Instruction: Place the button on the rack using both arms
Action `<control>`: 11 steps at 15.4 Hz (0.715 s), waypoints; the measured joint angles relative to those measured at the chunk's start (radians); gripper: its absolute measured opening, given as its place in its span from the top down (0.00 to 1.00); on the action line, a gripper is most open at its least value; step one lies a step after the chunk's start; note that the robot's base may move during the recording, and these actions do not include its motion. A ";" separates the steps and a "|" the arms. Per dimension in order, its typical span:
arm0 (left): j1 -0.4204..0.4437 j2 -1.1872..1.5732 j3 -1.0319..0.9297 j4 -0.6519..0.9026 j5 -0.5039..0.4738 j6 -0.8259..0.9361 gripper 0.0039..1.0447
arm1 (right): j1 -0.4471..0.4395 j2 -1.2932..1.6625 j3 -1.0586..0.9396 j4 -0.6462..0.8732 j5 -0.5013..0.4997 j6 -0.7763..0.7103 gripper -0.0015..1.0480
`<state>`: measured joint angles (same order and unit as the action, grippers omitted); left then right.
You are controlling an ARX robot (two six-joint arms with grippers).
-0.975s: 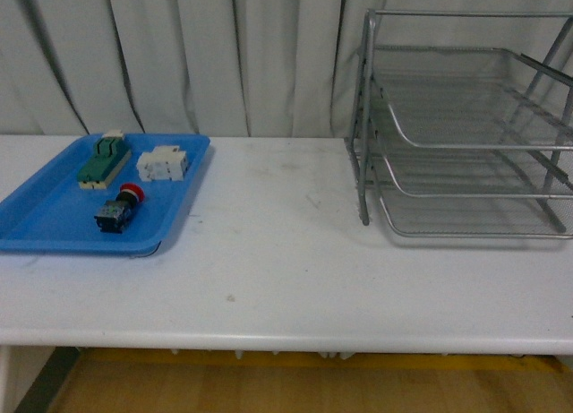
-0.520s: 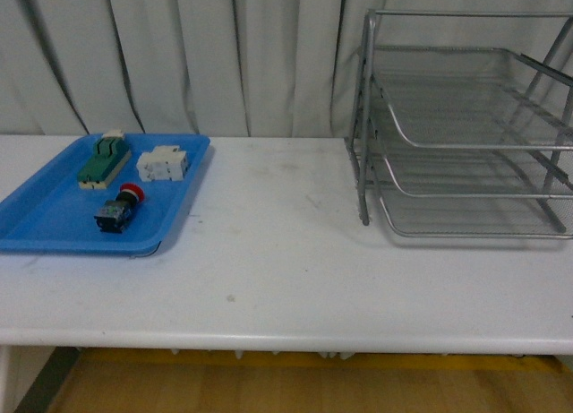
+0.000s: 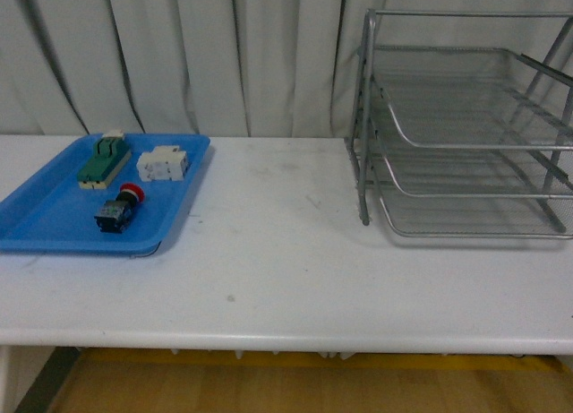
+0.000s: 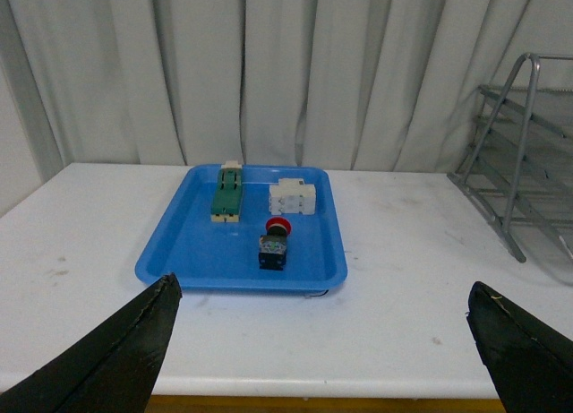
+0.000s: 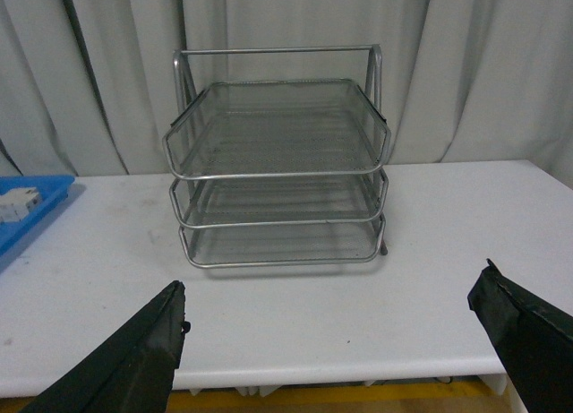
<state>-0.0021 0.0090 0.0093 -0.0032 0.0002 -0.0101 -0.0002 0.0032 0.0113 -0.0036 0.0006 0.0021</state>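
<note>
- One button (image 3: 120,205), a small push-button switch: round red mushroom cap on a blocky black body with blue showing at the sides. It lies on its side on the blue tray (image 3: 54,220), cap towards the curtain (image 3: 179,55), near the tray's front edge. It is untouched by either arm and also shows in the left wrist view (image 4: 274,243).
- One rack (image 3: 363,117), silver wire mesh in three tiers on a tubular frame, standing on the table (image 3: 286,270) at the right, well apart from the tray. No item can be seen on any tier in the right wrist view (image 5: 277,176).
- One green-and-cream block (image 3: 101,160), at the far left of the tray.
- One white block (image 3: 163,164), just beside the green one and behind the button.
- One left gripper (image 4: 322,288): dark fingers spread wide, nothing held, hovering at the table's near edge and facing the tray.
- One right gripper (image 5: 332,283): fingers likewise spread wide and empty, facing the rack from the near edge.
- Neither arm appears in the front view.
</note>
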 joint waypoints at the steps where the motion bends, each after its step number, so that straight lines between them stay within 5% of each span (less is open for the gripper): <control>1: 0.000 0.000 0.000 0.000 0.000 0.000 0.06 | 0.000 0.000 0.000 0.000 0.000 0.000 0.06; 3: 0.000 0.000 0.000 0.000 0.000 0.000 0.06 | 0.000 0.000 0.000 0.000 0.000 0.000 0.06; 4: 0.000 0.000 0.000 0.000 0.000 0.000 0.06 | -0.037 0.040 0.002 0.037 -0.085 0.052 0.06; 6: 0.000 0.000 0.000 0.000 0.000 0.000 0.06 | -0.226 0.415 0.072 0.391 -0.240 0.256 0.06; 8: 0.000 0.000 0.000 0.000 0.000 0.000 0.06 | -0.309 0.767 0.202 0.723 -0.255 0.404 0.06; 11: 0.000 0.000 0.000 0.000 0.000 0.000 0.06 | -0.357 1.228 0.409 1.023 -0.222 0.618 0.06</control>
<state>-0.0021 0.0090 0.0093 -0.0032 -0.0002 -0.0101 -0.3576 1.2308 0.4198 1.0199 -0.2214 0.6197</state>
